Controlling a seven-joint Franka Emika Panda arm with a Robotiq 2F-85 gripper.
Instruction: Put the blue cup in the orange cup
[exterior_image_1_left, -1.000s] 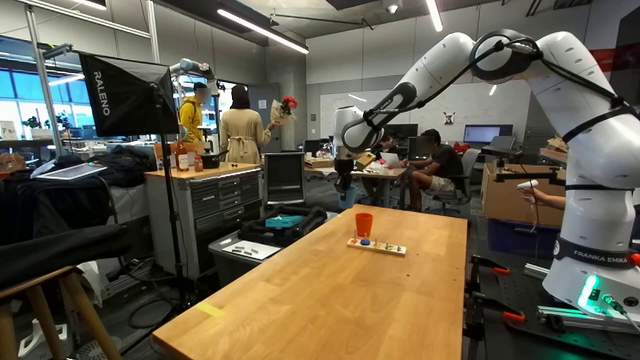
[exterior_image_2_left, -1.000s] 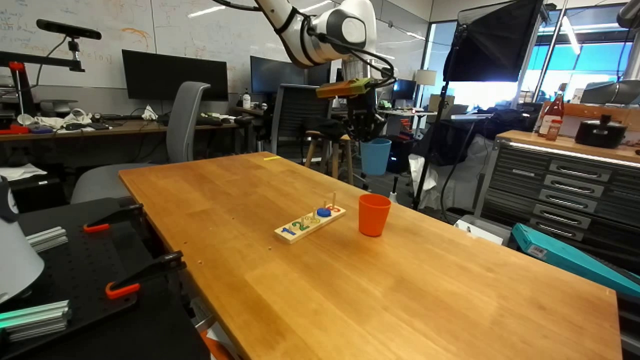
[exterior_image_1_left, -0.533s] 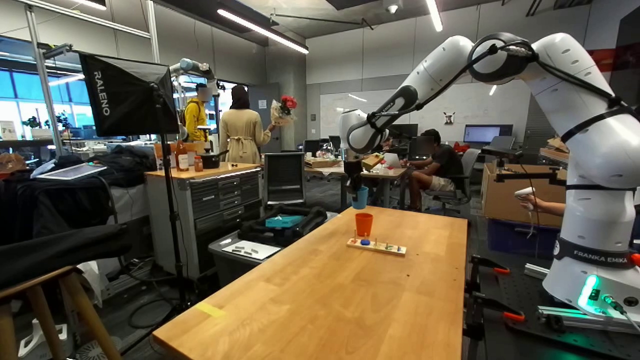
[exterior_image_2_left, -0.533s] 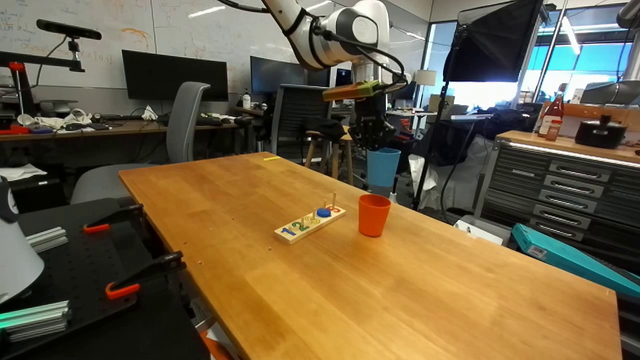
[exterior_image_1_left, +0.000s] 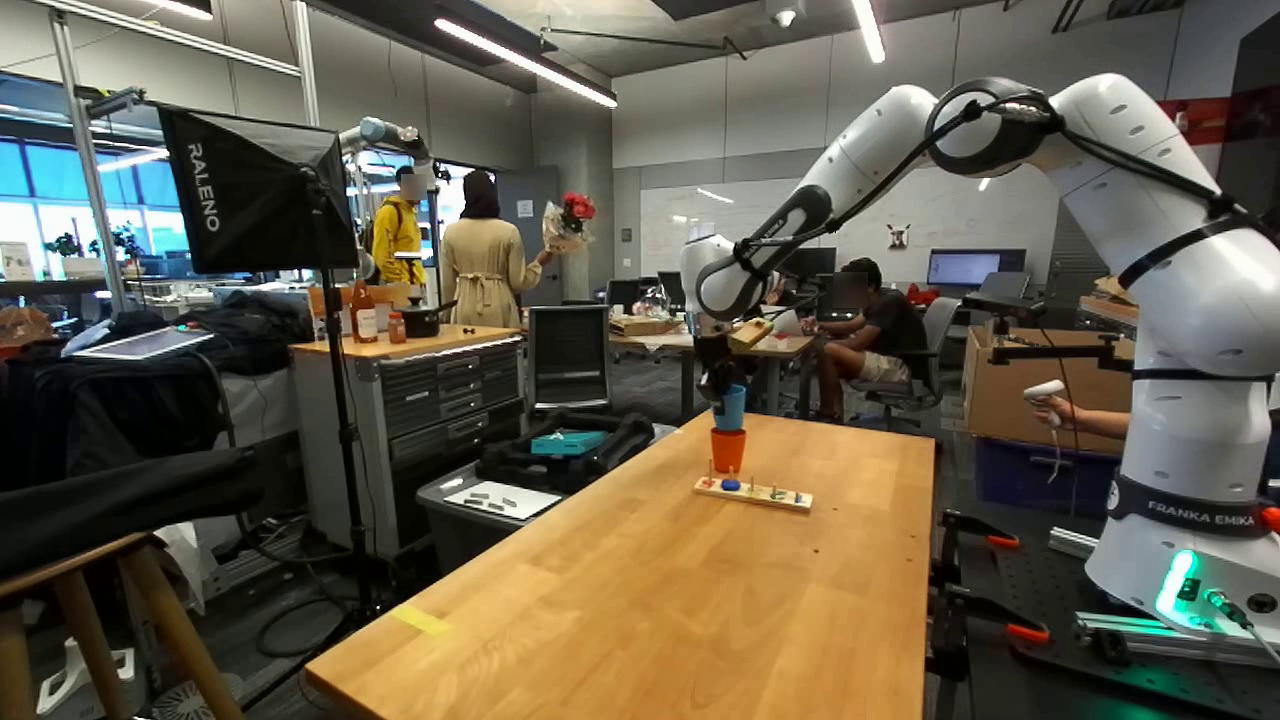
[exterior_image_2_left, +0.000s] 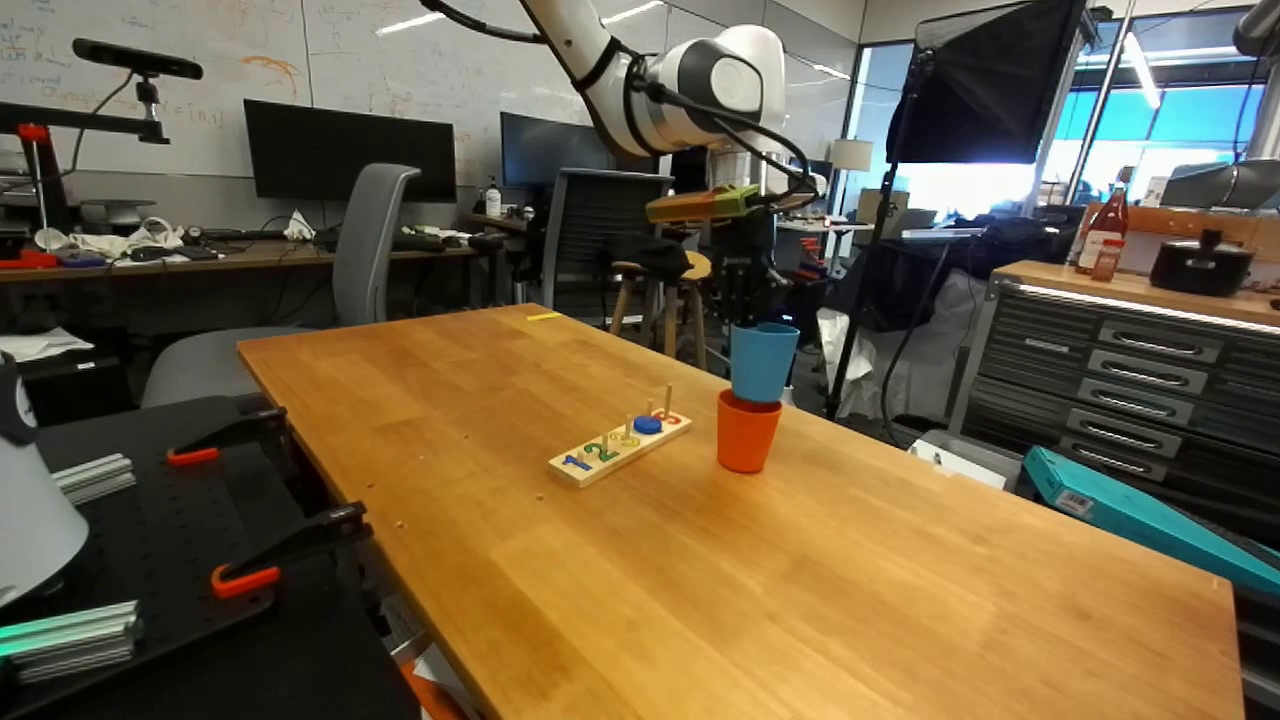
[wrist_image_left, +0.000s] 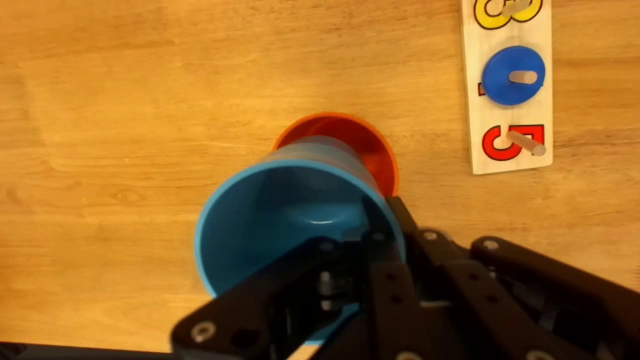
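The blue cup hangs upright or nearly so from my gripper, right over the orange cup. The orange cup stands upright on the wooden table. In both exterior views the blue cup's base meets the orange cup's mouth; how far inside it sits I cannot tell. In the wrist view my gripper pinches the blue cup's wall at the rim, one finger inside and one outside. Part of the orange cup's mouth shows past the blue cup; the rest is hidden behind it.
A wooden number peg board with a blue disc lies beside the orange cup. The wooden table's far long edge is close behind the cups. Orange-tipped clamps grip the opposite edge near the robot base.
My gripper has carried the blue cup sideways and down, from beside and above the orange cup to directly over its mouth. The orange cup and peg board have not moved.
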